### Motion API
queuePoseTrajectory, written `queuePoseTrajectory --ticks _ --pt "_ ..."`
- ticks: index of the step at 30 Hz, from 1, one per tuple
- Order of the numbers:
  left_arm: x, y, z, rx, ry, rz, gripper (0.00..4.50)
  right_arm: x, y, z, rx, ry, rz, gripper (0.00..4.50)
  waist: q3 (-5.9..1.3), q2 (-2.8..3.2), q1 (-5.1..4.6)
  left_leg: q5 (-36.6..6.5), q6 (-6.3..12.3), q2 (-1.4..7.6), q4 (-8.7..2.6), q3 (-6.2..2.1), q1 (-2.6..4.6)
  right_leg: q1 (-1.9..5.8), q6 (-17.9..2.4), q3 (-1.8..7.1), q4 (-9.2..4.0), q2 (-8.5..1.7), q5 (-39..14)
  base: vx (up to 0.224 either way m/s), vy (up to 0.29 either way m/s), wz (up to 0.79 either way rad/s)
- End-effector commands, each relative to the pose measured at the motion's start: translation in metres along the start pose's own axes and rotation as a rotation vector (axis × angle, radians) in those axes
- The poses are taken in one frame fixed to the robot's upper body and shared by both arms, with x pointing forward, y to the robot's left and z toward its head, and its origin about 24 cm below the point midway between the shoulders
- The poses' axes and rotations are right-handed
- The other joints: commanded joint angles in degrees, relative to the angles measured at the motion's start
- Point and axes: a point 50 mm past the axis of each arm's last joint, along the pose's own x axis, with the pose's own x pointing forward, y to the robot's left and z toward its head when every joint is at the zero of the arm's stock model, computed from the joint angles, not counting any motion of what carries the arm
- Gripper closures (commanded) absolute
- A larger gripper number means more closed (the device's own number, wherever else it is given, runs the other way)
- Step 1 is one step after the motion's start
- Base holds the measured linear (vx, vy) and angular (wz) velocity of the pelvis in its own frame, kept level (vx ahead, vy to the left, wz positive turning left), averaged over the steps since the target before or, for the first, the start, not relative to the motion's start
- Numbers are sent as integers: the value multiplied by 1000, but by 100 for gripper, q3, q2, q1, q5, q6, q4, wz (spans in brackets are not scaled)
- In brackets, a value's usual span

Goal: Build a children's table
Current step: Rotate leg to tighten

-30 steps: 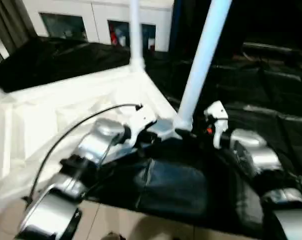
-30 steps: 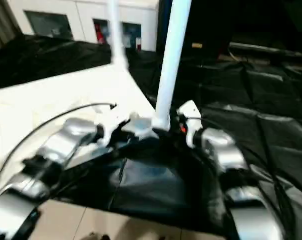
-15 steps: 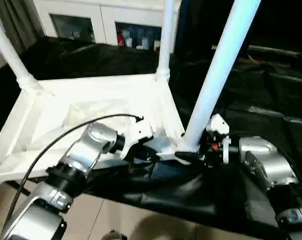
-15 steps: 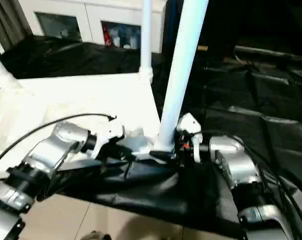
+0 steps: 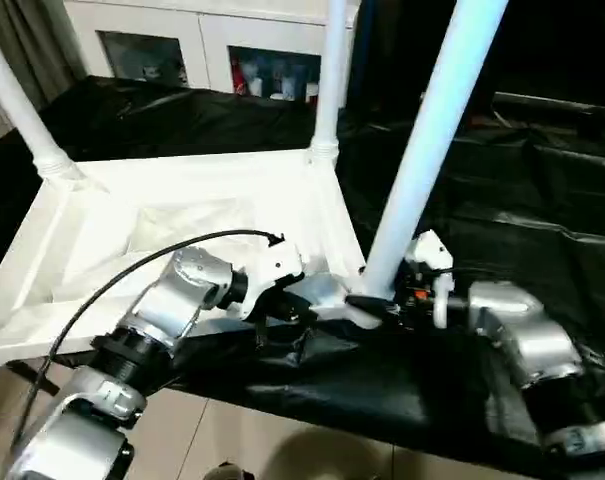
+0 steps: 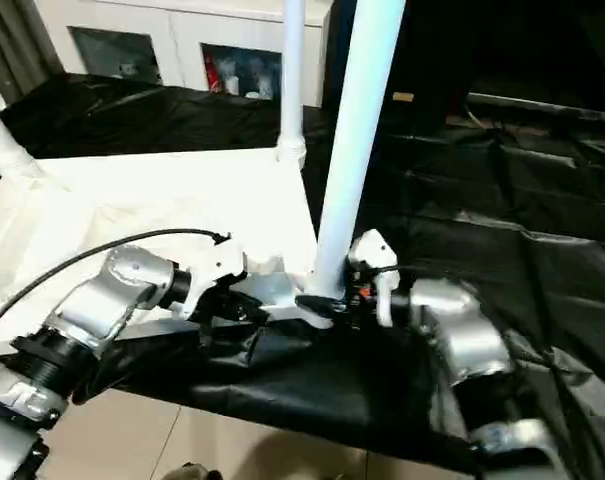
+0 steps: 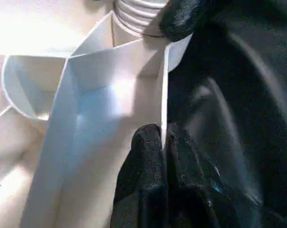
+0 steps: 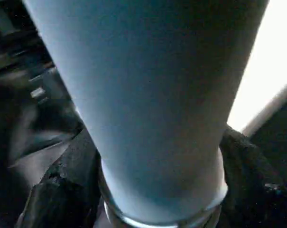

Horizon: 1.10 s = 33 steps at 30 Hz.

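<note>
Lying upside down on black sheeting, the top (image 5: 172,215) carries upright legs. Left tool (image 7: 162,142) is clenched on the top's thin rim wall; right tool (image 8: 157,175) grasps the base of the near leg (image 5: 422,160) at its corner socket.

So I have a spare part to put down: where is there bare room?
Free: the black sheet right of the near leg, and the tabletop's underside between the legs. Crowded: the near corner, where both end effectors work.
</note>
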Motion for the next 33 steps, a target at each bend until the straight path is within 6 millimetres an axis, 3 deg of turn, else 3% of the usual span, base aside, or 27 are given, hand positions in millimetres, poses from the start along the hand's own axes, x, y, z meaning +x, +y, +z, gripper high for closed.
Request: queuePoseTrajectory --ticks 1,2,3,4,6,8,10,12,15,17,20,25,27,28,31,33 --pt "3 9 24 10 -78 90 450 12 3 -20 65 80 -90 170 -452 1 -36 -890 141 178 -368 -133 81 331 -1270 271 -426 -471 -880 0 0 0" --pt "9 15 26 -45 -85 178 450 22 0 -24 125 74 -203 171 -451 26 -71 -917 93 167 -360 -114 93 306 -1243 280 -440 -460 -981 0 0 0" --pt "9 15 26 -47 -86 182 450 22 0 -24 127 73 -207 171 -434 29 -89 -992 69 166 -368 -121 108 287 -1233 282 -471 -465 -1111 0 0 0" --pt "15 20 29 -106 -93 266 450 34 0 -26 190 70 -316 171 -447 36 -93 -1049 25 155 -362 -128 112 311 -1171 277 -480 -473 -1302 0 0 0" --pt "18 21 30 -124 -95 291 450 38 0 -27 209 70 -352 171 -438 41 -126 -1079 1 158 -373 -134 117 289 -1148 277 -501 -469 -1386 0 0 0" --pt "31 24 39 -167 -122 382 450 63 7 -21 255 52 -442 171 -445 61 -158 -1087 19 141 -367 -130 107 290 -1101 276 -516 -463 -1384 0 0 0" --pt "35 23 41 -156 -121 390 450 72 12 -16 254 31 -428 171 -460 80 -150 -1109 49 131 -361 -136 111 306 -1076 270 -526 -468 -1434 0 0 0" --pt "38 21 43 -147 -121 387 450 77 15 -12 260 14 -407 115 -473 68 -156 -1021 129 139 -364 -136 83 316 -1089 271 -505 -465 -1242 0 0 0" --pt "42 18 46 -138 -132 360 450 84 19 -6 255 -8 -363 92 -480 77 -155 -954 224 146 -362 -134 74 321 -1131 268 -486 -467 -1069 0 0 0" --pt "40 16 45 -117 -130 320 450 82 18 0 215 -27 -325 65 -481 66 -174 -991 244 148 -366 -135 76 328 -1154 264 -486 -467 -1056 0 0 0" --pt "36 14 41 -85 -127 270 450 74 15 3 182 -47 -271 65 -481 54 -195 -980 298 145 -364 -135 62 341 -1155 266 -484 -471 -1030 0 0 0" --pt "25 3 33 -19 -114 103 450 46 9 7 38 -61 -114 65 -516 63 -200 -597 530 161 -322 -123 26 351 -1345 274 -392 -455 -266 0 0 0" --pt "20 -3 32 3 -123 34 450 36 9 8 8 -58 -57 65 -513 75 -181 -653 586 171 -318 -119 34 351 -1397 273 -390 -460 -260 0 0 0" --pt "12 -11 29 33 -117 -73 450 21 8 9 -19 -57 11 65 -514 76 -152 -658 596 188 -322 -120 47 349 -1403 270 -389 -453 -252 0 0 0" --pt "7 -17 26 42 -110 -135 450 9 7 11 -37 -58 65 65 -517 106 -85 -683 608 228 -318 -104 73 300 -1442 267 -366 -439 -203 0 0 0" --pt "5 -19 24 42 -104 -156 450 5 8 10 -45 -50 97 65 -493 103 -54 -835 517 227 -329 -102 77 295 -1415 264 -394 -437 -480 0 0 0"
